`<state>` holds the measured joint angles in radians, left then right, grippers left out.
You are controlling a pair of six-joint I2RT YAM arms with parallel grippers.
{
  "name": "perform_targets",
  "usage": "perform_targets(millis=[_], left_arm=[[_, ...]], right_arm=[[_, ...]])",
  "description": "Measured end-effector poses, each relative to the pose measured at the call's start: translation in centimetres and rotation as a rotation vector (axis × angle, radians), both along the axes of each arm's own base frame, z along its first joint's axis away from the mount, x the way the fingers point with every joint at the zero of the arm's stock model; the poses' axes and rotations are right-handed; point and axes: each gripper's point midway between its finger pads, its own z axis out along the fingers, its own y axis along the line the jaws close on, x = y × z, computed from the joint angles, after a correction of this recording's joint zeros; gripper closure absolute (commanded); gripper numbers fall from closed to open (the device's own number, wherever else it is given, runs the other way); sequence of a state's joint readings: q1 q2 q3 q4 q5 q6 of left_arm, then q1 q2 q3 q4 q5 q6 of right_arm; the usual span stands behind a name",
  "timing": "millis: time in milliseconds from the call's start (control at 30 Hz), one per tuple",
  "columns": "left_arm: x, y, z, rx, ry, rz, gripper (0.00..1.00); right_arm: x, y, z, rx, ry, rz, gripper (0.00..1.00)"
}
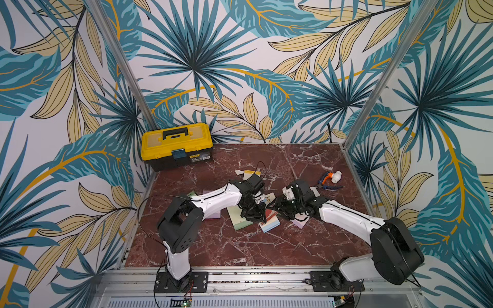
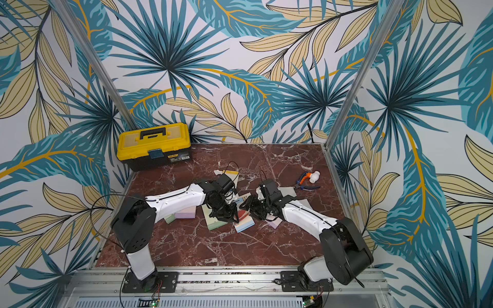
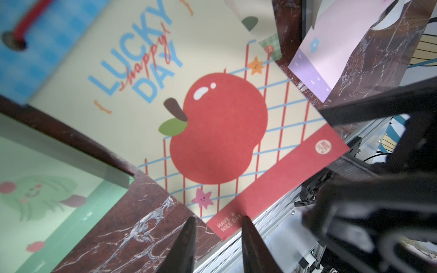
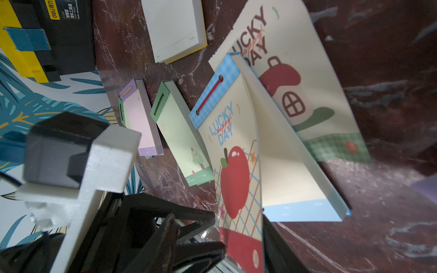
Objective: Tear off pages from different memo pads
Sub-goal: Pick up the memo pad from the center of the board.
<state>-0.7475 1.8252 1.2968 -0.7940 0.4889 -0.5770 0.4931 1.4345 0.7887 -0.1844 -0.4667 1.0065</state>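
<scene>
At the far left of the red marble table (image 1: 240, 248) a yellow toolbox (image 1: 177, 145) is seen, and its black side is marked "deli" in the right wrist view. Nearer the middle a lilac memo pad (image 4: 139, 123) is laid. Just beside it is a green memo pad (image 4: 182, 132) printed with a small tree figure. Next, the apple memo pad (image 4: 286, 170), bound by a blue-checked strip and a red cord, is found between the two arms. Its top page (image 3: 212, 127) is raised off the block and is lettered "LUCKY happy DAY" above a red apple, with "HAVE A NICE DAY" on a red band. The left end effector (image 3: 218, 219) is released, its jaws parted about that band's corner. The right end effector (image 4: 218, 216) is likewise released, and the page's lower end is seen between its jaws. A loose house page (image 4: 307, 78) reading "LUCKY DAY" is tucked under the pad, and a lilac page (image 3: 331, 54) is spread further right.
</scene>
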Motion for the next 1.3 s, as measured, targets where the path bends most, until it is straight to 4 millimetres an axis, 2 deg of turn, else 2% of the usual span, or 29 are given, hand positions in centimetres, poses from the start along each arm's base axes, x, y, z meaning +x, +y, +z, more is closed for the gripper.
perform_targets(millis=[133, 300, 467, 633, 1000, 1300], left_arm=[[0.1, 0.2, -0.1, 0.011, -0.009, 0.000, 0.71], [0.1, 0.1, 0.1, 0.006, -0.027, -0.015, 0.56], [-0.1, -0.4, 2.0, -0.027, -0.100, -0.054, 0.51], [0.1, -0.6, 3.8, -0.055, -0.163, -0.068, 0.53], [0.7, 0.2, 3.5, 0.022, -0.219, -0.094, 0.57], [0.2, 0.7, 3.1, 0.060, -0.278, -0.208, 0.55]], right_arm=[[-0.1, 0.1, 0.0, 0.004, 0.002, 0.004, 0.44], [0.0, 0.1, -0.2, 0.004, 0.008, 0.002, 0.44], [-0.1, 0.2, -0.4, 0.004, 0.015, 0.006, 0.44], [-0.2, 0.4, -0.6, 0.005, 0.024, 0.010, 0.44], [-0.1, 0.9, 0.0, 0.034, 0.030, 0.021, 0.44], [0.4, 1.4, 0.7, 0.071, 0.021, 0.010, 0.44]])
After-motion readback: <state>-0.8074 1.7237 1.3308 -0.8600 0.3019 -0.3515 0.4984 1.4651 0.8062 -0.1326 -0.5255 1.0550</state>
